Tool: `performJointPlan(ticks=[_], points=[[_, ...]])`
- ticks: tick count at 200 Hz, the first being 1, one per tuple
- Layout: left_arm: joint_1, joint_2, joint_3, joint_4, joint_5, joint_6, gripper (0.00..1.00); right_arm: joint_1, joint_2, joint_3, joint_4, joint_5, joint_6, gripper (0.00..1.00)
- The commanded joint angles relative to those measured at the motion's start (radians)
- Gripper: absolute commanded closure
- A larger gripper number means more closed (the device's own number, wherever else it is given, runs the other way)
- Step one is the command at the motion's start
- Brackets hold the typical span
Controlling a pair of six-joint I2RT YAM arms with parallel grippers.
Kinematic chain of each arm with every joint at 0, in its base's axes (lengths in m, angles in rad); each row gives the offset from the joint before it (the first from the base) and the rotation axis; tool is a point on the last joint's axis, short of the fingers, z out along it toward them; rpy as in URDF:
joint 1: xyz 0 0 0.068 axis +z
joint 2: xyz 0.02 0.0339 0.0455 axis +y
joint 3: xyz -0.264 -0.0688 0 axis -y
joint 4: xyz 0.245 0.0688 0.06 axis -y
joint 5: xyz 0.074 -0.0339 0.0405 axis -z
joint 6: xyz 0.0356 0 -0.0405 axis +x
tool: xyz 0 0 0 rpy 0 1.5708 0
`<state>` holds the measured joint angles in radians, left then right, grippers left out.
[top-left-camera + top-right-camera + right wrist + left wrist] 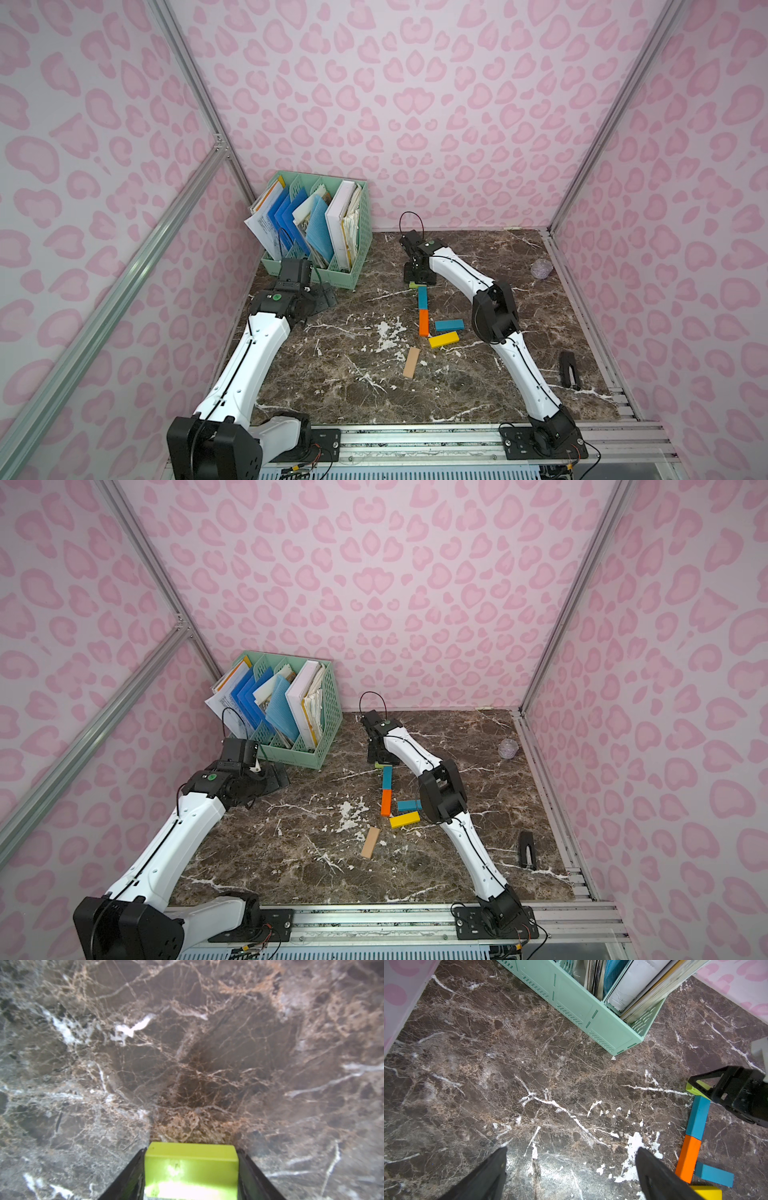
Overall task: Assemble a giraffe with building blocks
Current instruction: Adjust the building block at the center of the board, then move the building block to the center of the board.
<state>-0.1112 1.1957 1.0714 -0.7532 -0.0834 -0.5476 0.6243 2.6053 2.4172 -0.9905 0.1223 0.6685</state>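
I log: right claw (191,1152) clamped on lime-green block (191,1169), far half of bench (332,374); left claw (571,1149) spread apart.

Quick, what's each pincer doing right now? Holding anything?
Left pincer: open, holding nothing.
Right pincer: closed on the lime-green block.
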Motion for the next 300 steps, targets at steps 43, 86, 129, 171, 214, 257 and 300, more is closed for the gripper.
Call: performJointPlan(ticks=[43, 86, 129, 171, 214, 257, 300], points=[[0.001, -0.005, 0.005, -0.007, 0.003, 0.005, 0.01, 0.004, -0.014, -0.003, -0.001, -0.044, -0.024, 0.16], [0.0, -0.011, -0.004, -0.01, 0.0, 0.006, 0.01, -0.027, -0.029, 0.048, 0.044, -0.059, -0.075, 0.01], [0.002, -0.022, 0.0, -0.026, -0.013, 0.015, 0.01, -0.056, -0.222, -0.019, 0.011, 0.036, -0.149, 0.01], [0.001, -0.067, -0.028, -0.031, -0.005, 0.014, 0.01, -0.015, -0.75, -0.832, 0.247, -0.003, -0.083, 0.07], [0.0, -0.113, -0.05, -0.049, 0.023, 0.009, 0.01, 0.08, -1.06, -1.36, 0.451, -0.107, 0.015, 0.23], [0.001, -0.156, -0.065, -0.069, 0.039, 0.003, 0.01, 0.115, -1.001, -1.378, 0.437, -0.043, 0.032, 0.19], [0.0, -0.189, -0.071, -0.091, 0.042, 0.005, 0.01, 0.115, -0.93, -1.368, 0.435, 0.009, 0.051, 0.19]])
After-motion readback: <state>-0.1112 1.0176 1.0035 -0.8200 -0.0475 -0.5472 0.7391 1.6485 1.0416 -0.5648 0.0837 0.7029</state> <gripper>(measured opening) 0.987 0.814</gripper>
